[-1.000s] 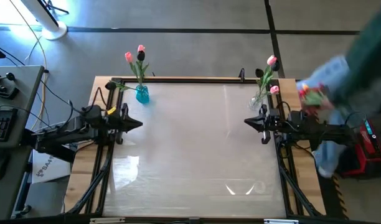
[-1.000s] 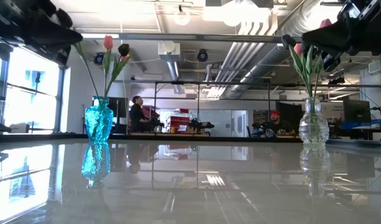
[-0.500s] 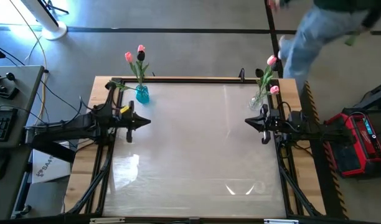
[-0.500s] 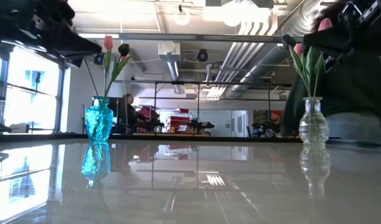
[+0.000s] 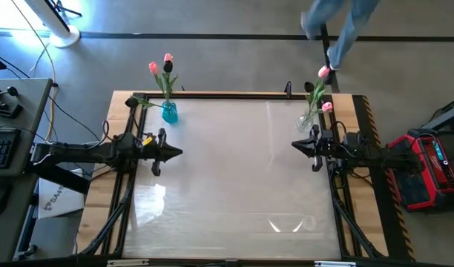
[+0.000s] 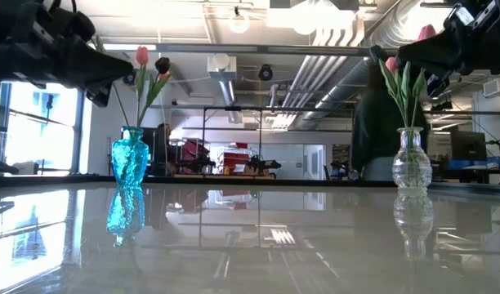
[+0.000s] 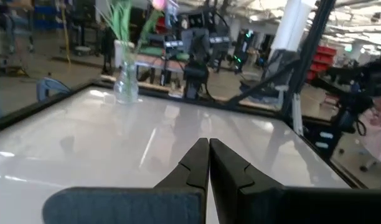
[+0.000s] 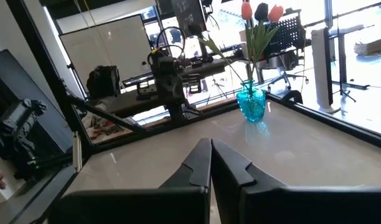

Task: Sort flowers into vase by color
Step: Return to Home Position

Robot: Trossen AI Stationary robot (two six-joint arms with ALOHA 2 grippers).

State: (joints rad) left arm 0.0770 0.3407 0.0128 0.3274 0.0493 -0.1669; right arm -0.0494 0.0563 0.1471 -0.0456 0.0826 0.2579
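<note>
At ten o'clock on the desk [image 5: 234,185] I count four flowers [image 5: 168,58] in the blue vase [image 5: 169,113]: two pink, two near-black. At two o'clock the clear vase [image 5: 307,121] shows two pink heads [image 5: 323,72]; in the low view one is partly hidden by the right arm [image 6: 470,41]. Both the left gripper [image 5: 176,153] at nine o'clock and the right gripper [image 5: 294,145] at three have fingers pressed together, holding nothing. Lettering on a white sheet [image 5: 49,199] off the desk's edge is too cut off to read. A person [image 5: 338,22] at one o'clock is cropped to legs.
</note>
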